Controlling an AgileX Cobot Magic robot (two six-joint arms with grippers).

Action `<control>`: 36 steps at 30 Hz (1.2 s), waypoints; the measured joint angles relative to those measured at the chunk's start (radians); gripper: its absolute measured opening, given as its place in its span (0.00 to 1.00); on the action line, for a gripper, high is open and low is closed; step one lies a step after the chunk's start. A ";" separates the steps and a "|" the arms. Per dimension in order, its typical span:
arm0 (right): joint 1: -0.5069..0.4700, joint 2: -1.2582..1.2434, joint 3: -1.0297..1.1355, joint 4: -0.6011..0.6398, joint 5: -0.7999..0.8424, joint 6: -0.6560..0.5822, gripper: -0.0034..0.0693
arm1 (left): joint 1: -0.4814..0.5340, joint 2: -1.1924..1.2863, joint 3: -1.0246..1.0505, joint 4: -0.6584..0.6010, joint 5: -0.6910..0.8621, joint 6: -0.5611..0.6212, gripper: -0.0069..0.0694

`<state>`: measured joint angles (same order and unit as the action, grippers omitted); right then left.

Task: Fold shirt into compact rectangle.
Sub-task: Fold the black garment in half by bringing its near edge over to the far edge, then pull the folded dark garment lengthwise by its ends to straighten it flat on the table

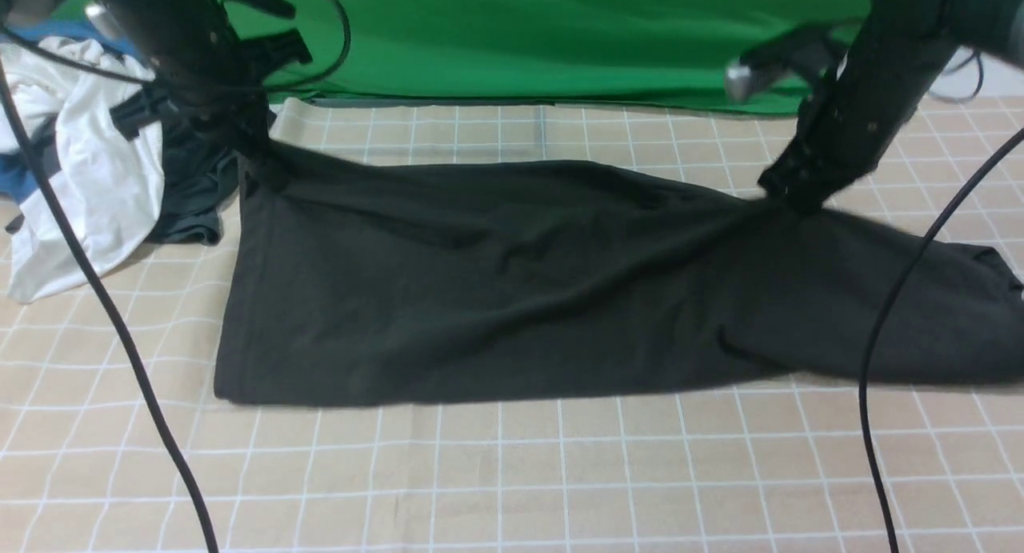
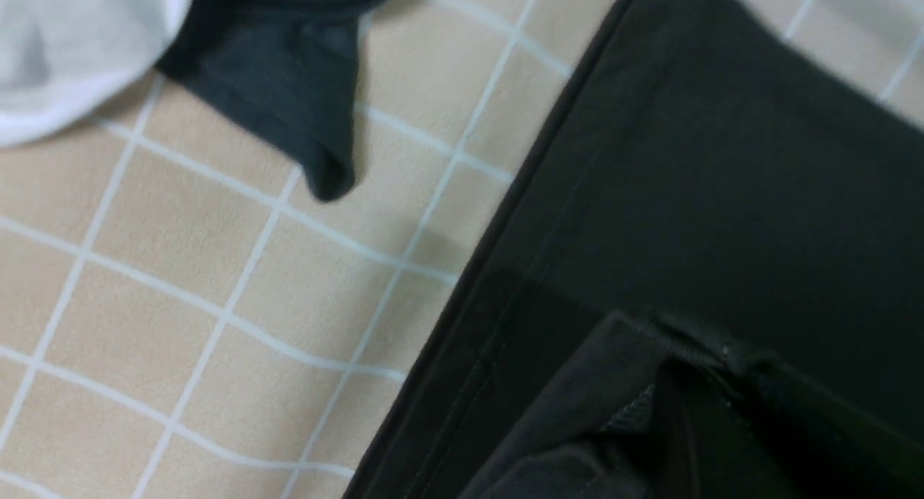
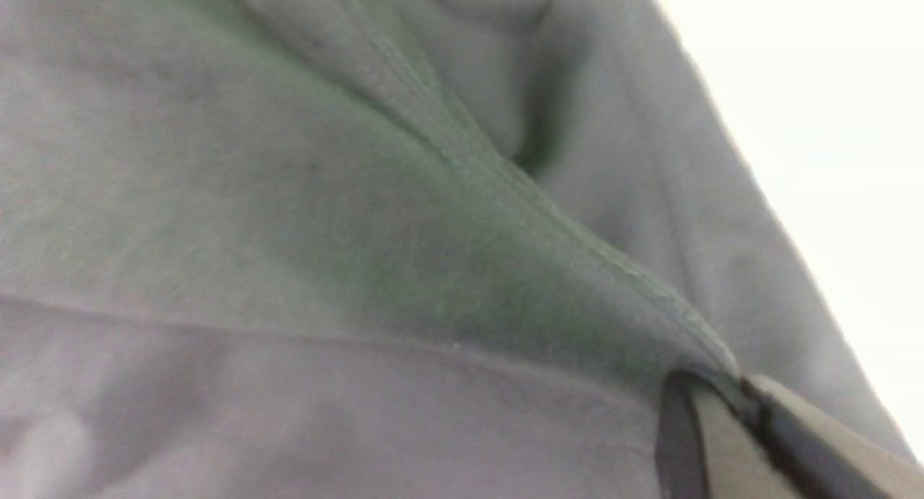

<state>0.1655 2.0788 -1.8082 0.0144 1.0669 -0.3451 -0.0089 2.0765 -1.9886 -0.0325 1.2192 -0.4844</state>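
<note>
The black shirt [image 1: 512, 289] lies stretched across the checked table, folded lengthwise into a long band. My left gripper [image 1: 258, 165] is shut on the shirt's far left corner, where the hem [image 2: 505, 297] runs past its fingers. My right gripper [image 1: 788, 201] is shut on a pinch of the shirt's far edge toward the right, and the cloth rises to a small peak there. In the right wrist view a stitched seam of the shirt [image 3: 505, 196] runs straight into the closed jaws [image 3: 743, 394]. No logo or label shows.
A pile of white [image 1: 88, 161], blue and dark grey clothes [image 1: 192, 193] lies at the far left, its dark grey tip [image 2: 317, 138] close to the shirt's left edge. A green backdrop [image 1: 544, 33] hangs behind the table. Black cables [image 1: 120, 329] dangle in front.
</note>
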 joint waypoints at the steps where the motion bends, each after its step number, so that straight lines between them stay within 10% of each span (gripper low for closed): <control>1: 0.000 -0.001 -0.012 0.000 -0.003 0.001 0.12 | 0.000 0.000 -0.013 0.000 0.000 0.000 0.13; 27: -0.041 0.114 -0.030 -0.003 -0.369 0.074 0.25 | 0.000 0.161 -0.050 0.078 -0.345 -0.047 0.14; 32: -0.042 0.105 -0.030 -0.014 -0.357 0.090 0.56 | 0.000 0.169 -0.050 0.097 -0.372 -0.050 0.33; 36: -0.042 0.054 -0.051 -0.038 -0.183 0.127 0.53 | 0.000 0.155 -0.075 0.092 -0.281 -0.026 0.46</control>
<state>0.1236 2.1328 -1.8596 -0.0234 0.8841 -0.2177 -0.0089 2.2314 -2.0635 0.0596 0.9385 -0.5104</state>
